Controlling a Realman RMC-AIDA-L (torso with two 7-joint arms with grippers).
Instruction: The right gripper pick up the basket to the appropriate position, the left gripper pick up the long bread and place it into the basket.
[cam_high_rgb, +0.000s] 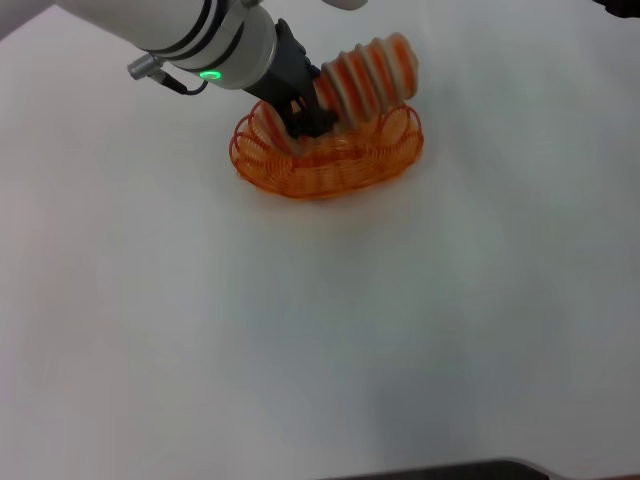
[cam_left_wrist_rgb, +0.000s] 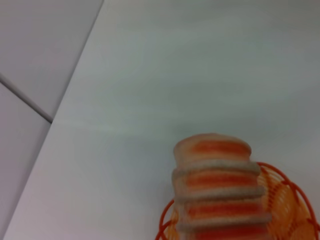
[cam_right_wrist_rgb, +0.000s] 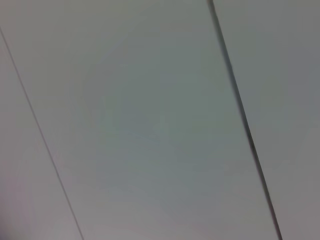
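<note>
While the left gripper hangs over the basket, it's got the long bread pinched between its black fingers, clamped on the lower end of the loaf. The bread is tilted, its free end poking up and out past the far right part of the basket rim, and the gripped end sits down low inside the wire loops. Can't really tell if that low end is touching the basket bottom or just floating above it, since the fingers are in the way.

The basket itself sits on the white table, toward the far side, about midway across in the head view. The arm comes in from the upper left, with its silver-white cuff and a little green light glowing on it.

From the left wrist camera you get the bread close up, striped orange and tan, standing in front of the orange wire rim of the basket, with bare table behind it.

The right gripper doesn't show anywhere. A dark bit pokes in at the top right corner of the head view, too little to tell what it is, and the right wrist camera just looks at plain grey panels with a couple of seams.
</note>
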